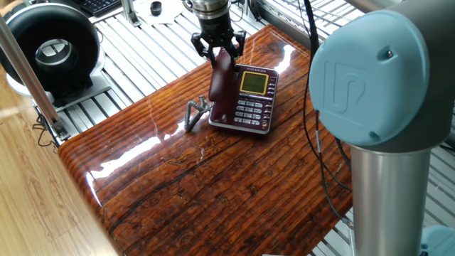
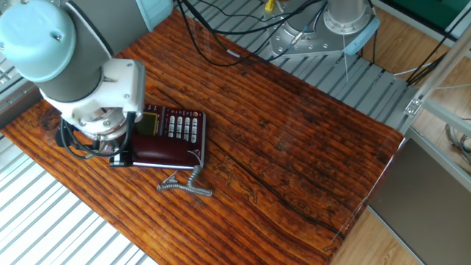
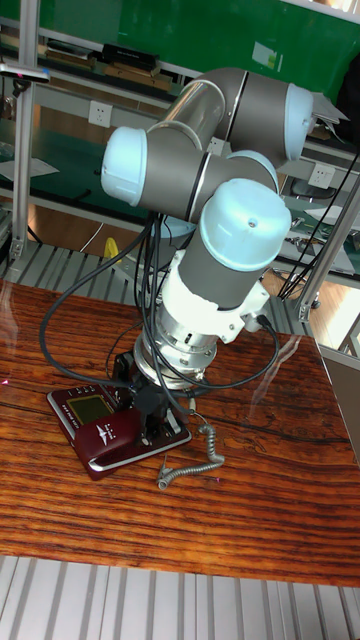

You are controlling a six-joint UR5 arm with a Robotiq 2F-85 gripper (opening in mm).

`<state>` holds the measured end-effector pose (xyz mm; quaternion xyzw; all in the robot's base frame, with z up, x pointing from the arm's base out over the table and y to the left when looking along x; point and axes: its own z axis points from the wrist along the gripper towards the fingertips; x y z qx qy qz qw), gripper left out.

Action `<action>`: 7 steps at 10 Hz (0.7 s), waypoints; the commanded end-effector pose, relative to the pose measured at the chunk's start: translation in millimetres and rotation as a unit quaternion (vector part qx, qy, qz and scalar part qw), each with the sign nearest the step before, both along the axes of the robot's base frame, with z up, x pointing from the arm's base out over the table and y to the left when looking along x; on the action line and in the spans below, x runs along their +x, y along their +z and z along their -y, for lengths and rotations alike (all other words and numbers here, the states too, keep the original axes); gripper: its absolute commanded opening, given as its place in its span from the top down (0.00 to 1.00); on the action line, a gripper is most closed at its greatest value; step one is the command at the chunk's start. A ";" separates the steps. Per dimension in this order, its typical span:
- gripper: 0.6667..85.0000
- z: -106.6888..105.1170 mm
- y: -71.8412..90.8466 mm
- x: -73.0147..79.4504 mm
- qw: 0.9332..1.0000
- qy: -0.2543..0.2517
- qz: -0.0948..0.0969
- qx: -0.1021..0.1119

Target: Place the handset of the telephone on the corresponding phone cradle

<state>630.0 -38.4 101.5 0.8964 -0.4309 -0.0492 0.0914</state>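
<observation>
- Handset (image 1: 222, 84) is clamped at its upper end between my fingers, and my gripper (image 1: 218, 48) holds it tilted over the left side of the telephone (image 1: 245, 99).
- Its lower end sits at or just above the phone cradle (image 3: 122, 447); I cannot tell whether they touch.
- From the handset's lower end the grey coiled cord (image 2: 184, 185) trails onto the wooden table (image 1: 213, 185), at about 8 o'clock from the phone in the view facing the keypad.
- Beyond the table's 10 o'clock corner stands a black round fan (image 1: 50, 50).
</observation>
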 end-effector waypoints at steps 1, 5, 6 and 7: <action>0.86 -5.6 -0.2 -4.4 1.000 -0.011 -0.005 0.007; 0.88 -10.8 -0.4 -3.3 1.000 -0.027 -0.003 0.013; 0.90 -9.7 -0.2 -4.1 0.999 -0.030 -0.004 0.010; 0.90 -8.1 0.1 -4.9 0.999 -0.034 -0.006 0.006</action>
